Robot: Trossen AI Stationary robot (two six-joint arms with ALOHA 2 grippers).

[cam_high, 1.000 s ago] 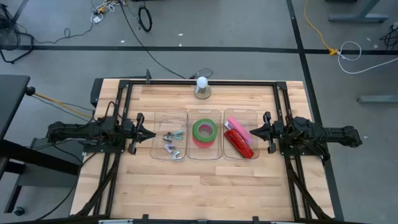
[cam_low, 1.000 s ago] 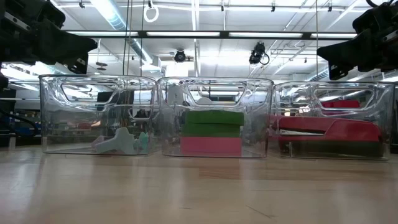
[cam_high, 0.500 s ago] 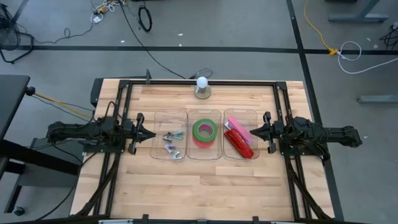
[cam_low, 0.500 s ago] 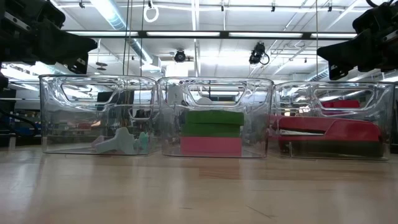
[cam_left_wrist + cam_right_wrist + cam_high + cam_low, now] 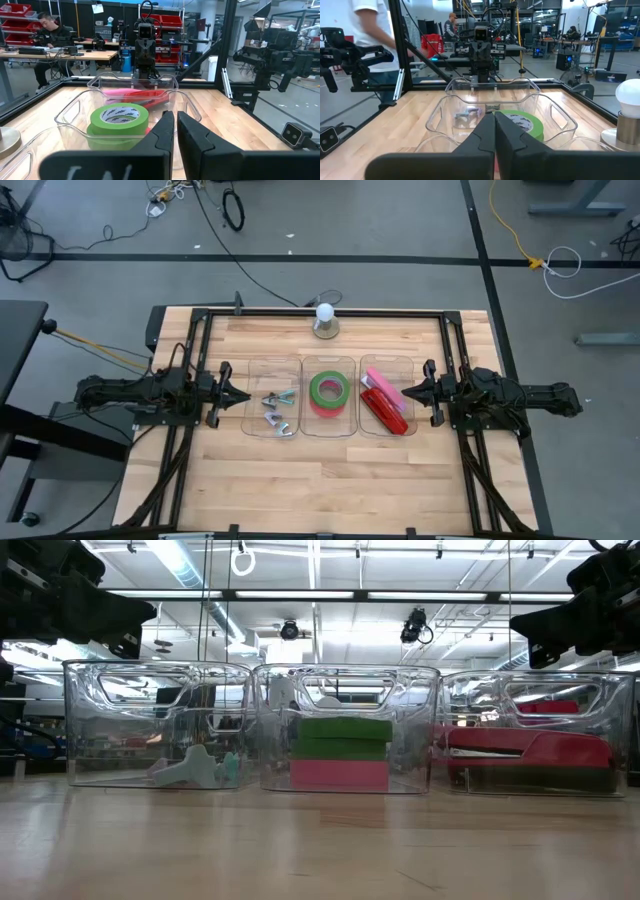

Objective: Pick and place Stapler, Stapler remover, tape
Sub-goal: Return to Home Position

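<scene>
Green tape roll (image 5: 314, 390), pink core, flat in middle bin (image 5: 329, 427).

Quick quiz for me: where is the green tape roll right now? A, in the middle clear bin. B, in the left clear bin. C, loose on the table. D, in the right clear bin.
A: in the high view the green tape lies in the middle bin, between the stapler removers in one neighbouring bin and the staplers in the other.

The right gripper (image 5: 494, 120) has its dark fingers pressed together. Ahead, green tape (image 5: 521, 123) sits in a clear bin (image 5: 436, 114).
</scene>
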